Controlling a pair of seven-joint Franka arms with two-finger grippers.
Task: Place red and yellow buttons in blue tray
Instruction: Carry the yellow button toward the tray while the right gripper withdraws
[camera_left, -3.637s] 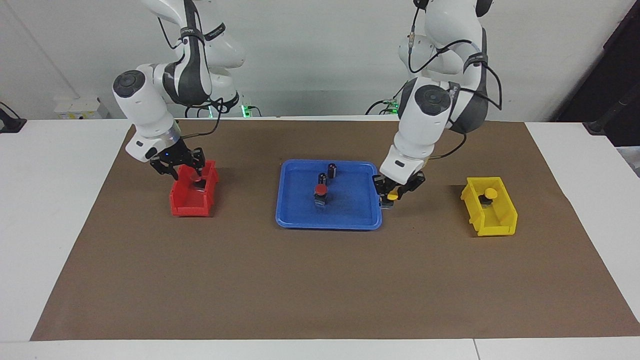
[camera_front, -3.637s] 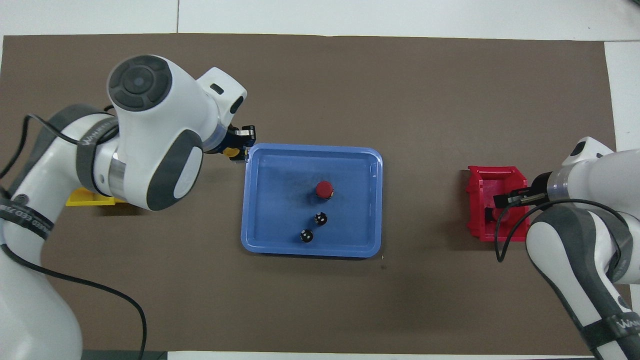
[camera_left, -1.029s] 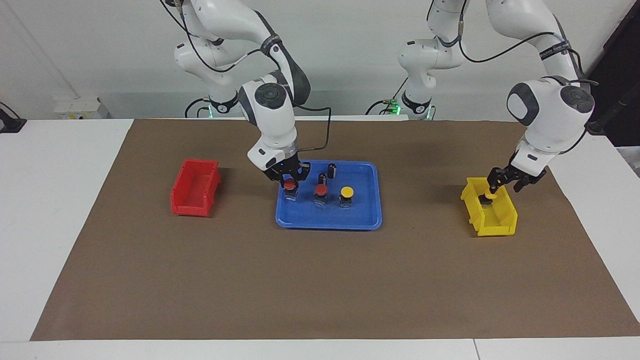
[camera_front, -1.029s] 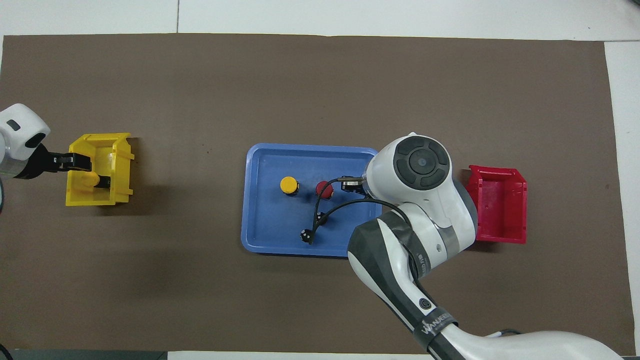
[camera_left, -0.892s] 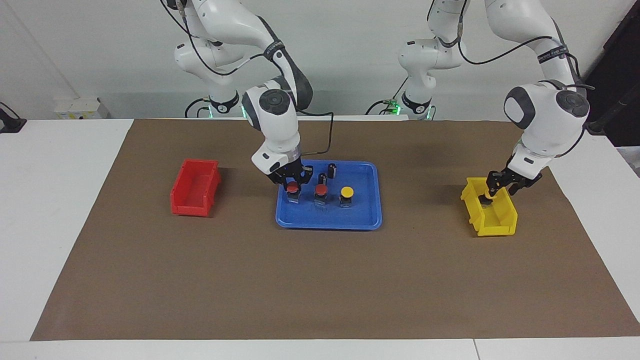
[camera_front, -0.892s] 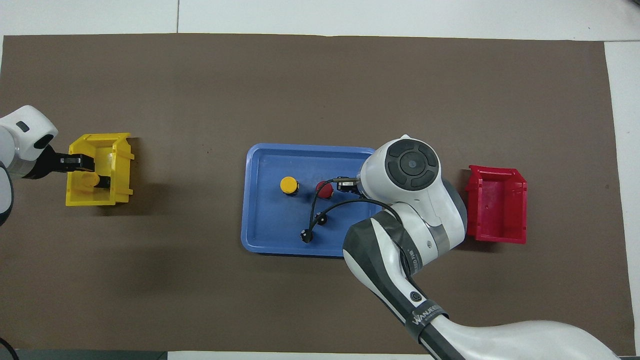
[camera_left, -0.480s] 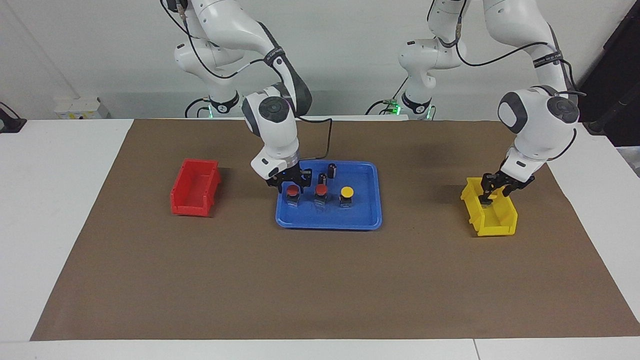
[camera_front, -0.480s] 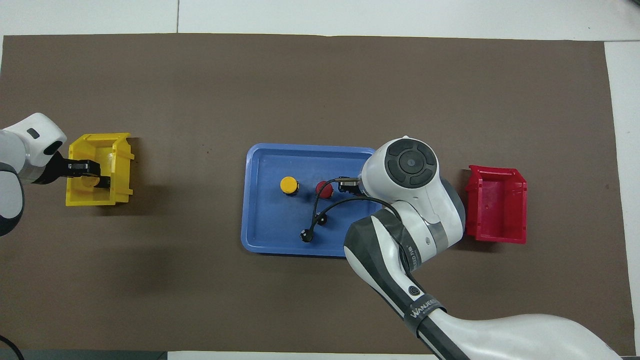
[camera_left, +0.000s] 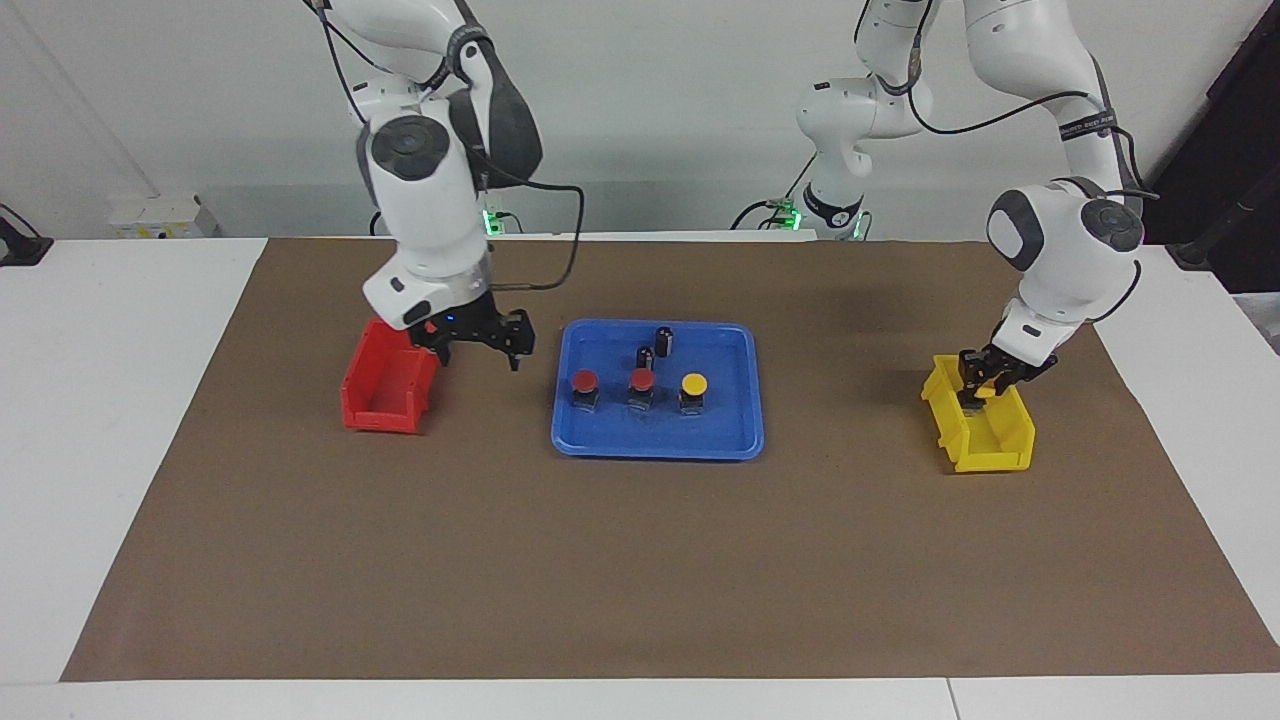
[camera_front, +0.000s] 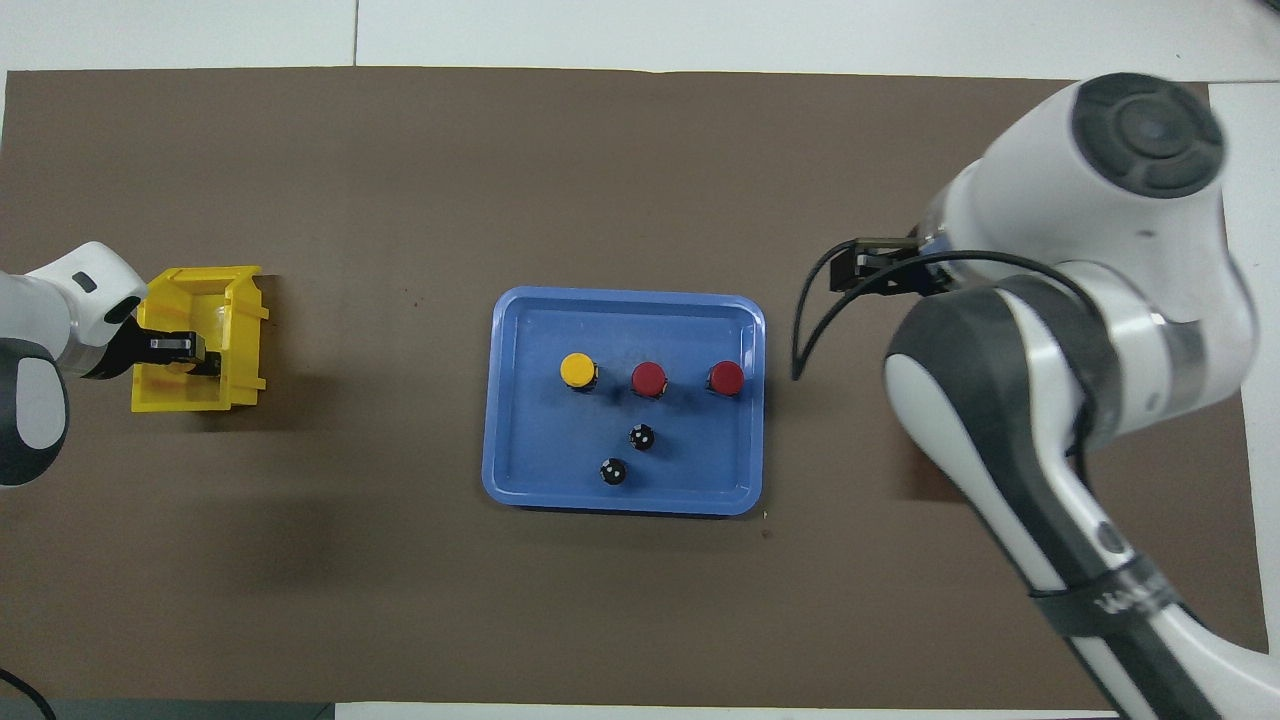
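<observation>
While 3 buttons (camera_left: 637, 382) in blue tray (camera_left: 735, 425): left end effector (camera_left: 980, 385) clenched on 4th, right end effector (camera_left: 480, 345) released.

The right gripper (camera_left: 482, 349) hangs in the air, fingers spread apart and empty, pointing down from a bent wrist under a raised elbow. The left arm reaches out toward its own end of the table; the left gripper (camera_left: 978, 385) is low, fingers partly closed, wrist tilted downward.
</observation>
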